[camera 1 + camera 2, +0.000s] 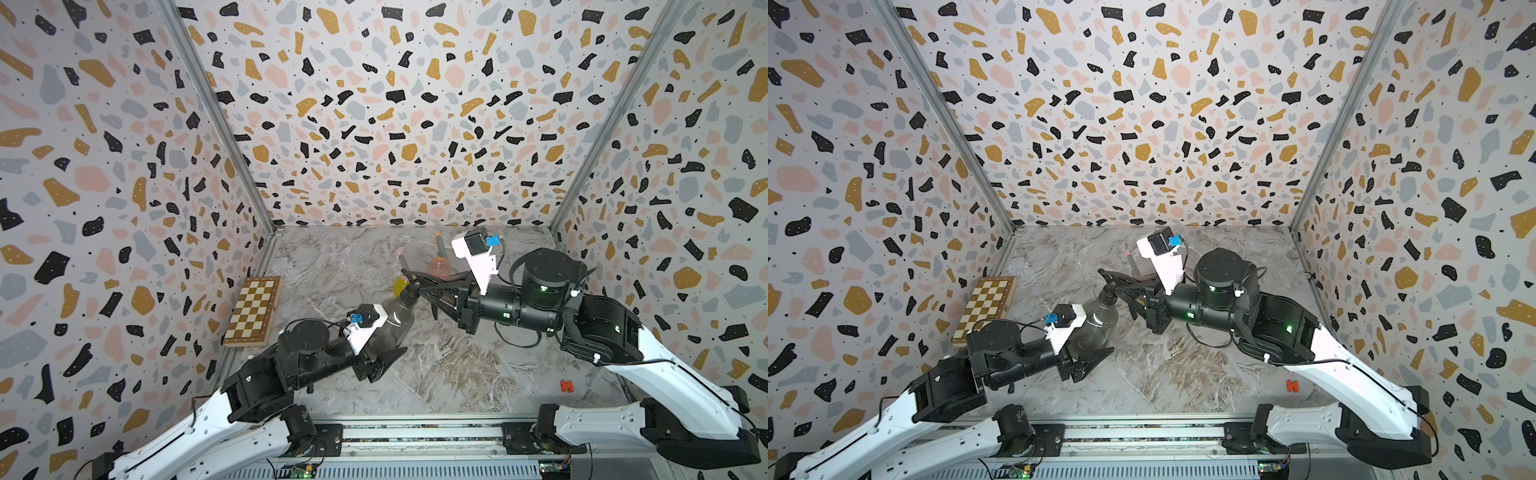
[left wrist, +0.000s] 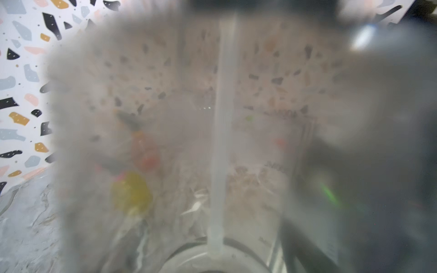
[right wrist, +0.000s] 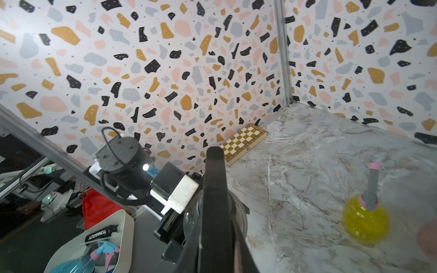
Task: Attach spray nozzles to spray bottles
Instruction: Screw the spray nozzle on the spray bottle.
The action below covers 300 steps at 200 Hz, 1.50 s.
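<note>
The smoky grey spray bottle (image 1: pixel 397 320) is held up tilted above mid-table with my left gripper (image 1: pixel 394 337) shut on its belly. The all-black spray nozzle (image 1: pixel 412 284) sits on its neck, and my right gripper (image 1: pixel 423 286) is shut on the nozzle head from the right. Through the bottle wall, the left wrist view shows the dip tube (image 2: pixel 222 118) reaching down inside. Behind stand the yellow bottle (image 3: pixel 365 222) with the grey, pink-trigger nozzle (image 3: pixel 372 186) on it, and the pink bottle (image 1: pixel 440 267) with the orange-trigger nozzle (image 1: pixel 439 245).
A folded chessboard (image 1: pixel 253 309) lies against the left wall. A small red-orange piece (image 1: pixel 566 385) sits on the marble table near the front right. A white bin (image 3: pixel 94 236) with oddments stands outside the cell.
</note>
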### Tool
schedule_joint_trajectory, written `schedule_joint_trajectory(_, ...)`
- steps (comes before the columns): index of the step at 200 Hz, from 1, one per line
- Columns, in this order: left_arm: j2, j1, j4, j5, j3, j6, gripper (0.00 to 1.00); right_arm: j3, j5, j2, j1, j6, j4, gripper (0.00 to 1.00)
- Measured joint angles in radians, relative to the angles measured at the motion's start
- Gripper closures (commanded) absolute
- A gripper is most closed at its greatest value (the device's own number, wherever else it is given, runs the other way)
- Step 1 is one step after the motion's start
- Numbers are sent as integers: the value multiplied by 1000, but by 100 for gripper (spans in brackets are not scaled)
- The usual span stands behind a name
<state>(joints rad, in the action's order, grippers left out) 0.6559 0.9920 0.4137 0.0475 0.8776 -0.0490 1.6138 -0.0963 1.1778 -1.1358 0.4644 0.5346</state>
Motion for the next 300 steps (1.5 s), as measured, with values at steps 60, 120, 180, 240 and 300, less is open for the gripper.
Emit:
schedule_joint_trajectory(60, 7, 46, -39, -190, -56, -15, 100, 11, 156, 49, -32, 148, 22, 100)
schedule_joint_trajectory(120, 40, 95, -126, -333, -119, -33, 100, 6, 272, 70, -46, 262, 52, 93)
schedule_joint_trajectory(180, 47, 98, -142, -342, -119, -49, 100, 66, 289, 101, -64, 268, 95, 75)
schedule_joint_trajectory(240, 58, 108, -198, -312, -109, -60, 100, 107, 203, 158, -125, 223, 147, 53)
schedule_joint_trajectory(300, 57, 109, -240, -292, -108, -59, 100, 161, 200, 151, -153, 175, 162, 40)
